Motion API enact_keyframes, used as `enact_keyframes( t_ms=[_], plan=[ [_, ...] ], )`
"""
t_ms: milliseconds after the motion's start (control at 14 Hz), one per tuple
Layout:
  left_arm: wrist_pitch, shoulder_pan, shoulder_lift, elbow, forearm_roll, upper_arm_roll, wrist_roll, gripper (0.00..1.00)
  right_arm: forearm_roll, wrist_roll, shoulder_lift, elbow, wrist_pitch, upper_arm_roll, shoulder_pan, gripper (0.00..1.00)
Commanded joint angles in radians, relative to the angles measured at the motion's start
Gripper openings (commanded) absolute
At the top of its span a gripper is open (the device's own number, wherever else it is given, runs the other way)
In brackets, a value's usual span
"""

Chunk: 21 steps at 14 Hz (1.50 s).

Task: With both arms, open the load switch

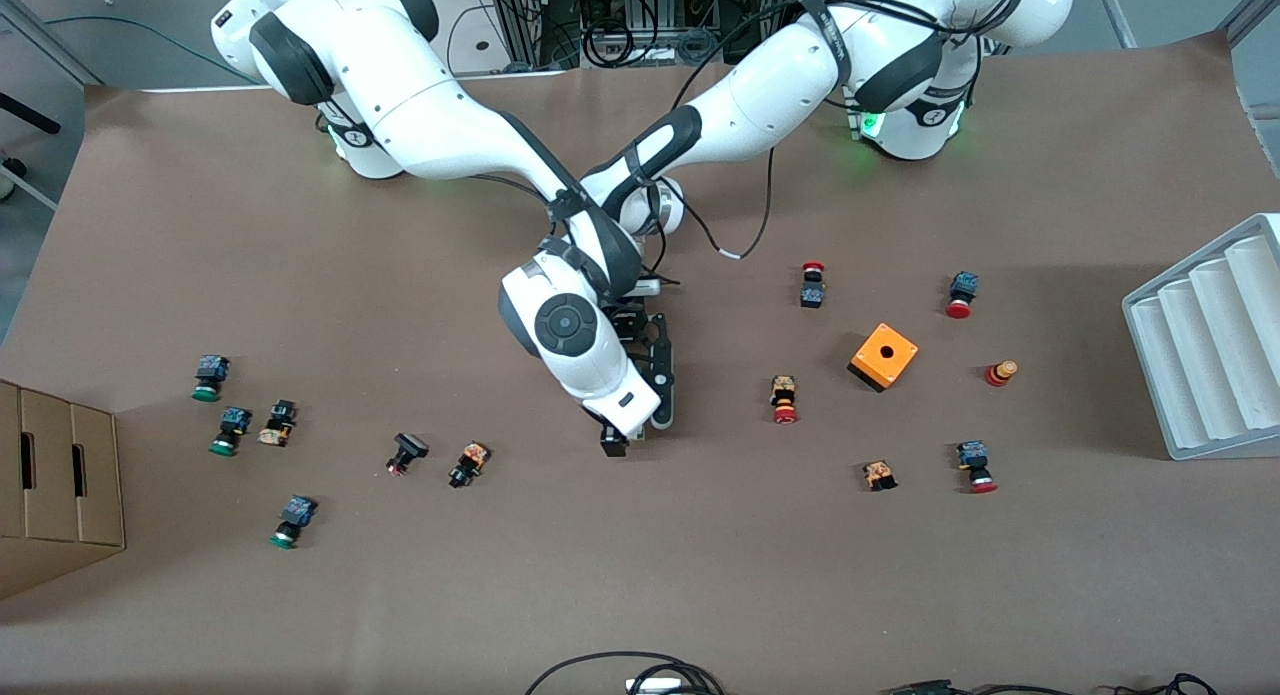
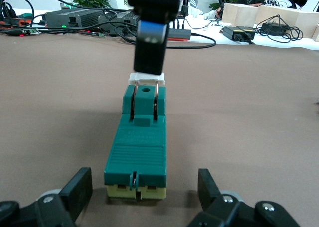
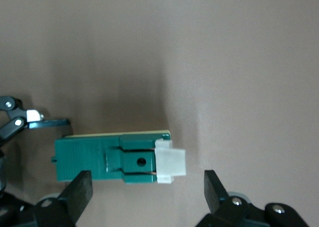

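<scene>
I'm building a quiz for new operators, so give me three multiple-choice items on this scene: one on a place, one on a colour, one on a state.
1. Where does the load switch lie?
A) in the white tray
B) on the brown table
C) on the cardboard box

2. What colour is its sliding piece?
A) red
B) white
C) orange

3. How does the right hand stand?
A) open
B) shut on the switch
C) shut on a push button

Answers:
1 B: the switch lies flat on the table, one end between the fingers of the open left hand.
2 B: the piece is white against the green body.
3 A: over the switch, its fingers stand apart, one near each end of it.
</scene>
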Motion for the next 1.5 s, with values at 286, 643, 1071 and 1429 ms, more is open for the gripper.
enact_keyframes(
  t_ms=[286,643,1071,1429],
  plan=[
    [-0.032,-0.027,0.041,0.022,0.051,0.011,-0.062,0.94,0.029,-0.006,0.063,0.045,0.029,-0.01,0.011,1.0],
    [-0.044,-0.029,0.043,0.021,0.053,0.011,-0.063,0.94,0.029,0.005,0.069,0.045,0.054,-0.01,0.02,1.0],
    [-0.066,-0.029,0.058,0.019,0.079,0.011,-0.065,0.94,0.029,0.005,0.076,0.043,0.057,-0.01,0.02,1.0],
    [-0.067,-0.03,0.06,0.019,0.079,0.011,-0.065,0.95,0.029,0.008,0.074,0.043,0.057,-0.01,0.022,0.9]
  ],
)
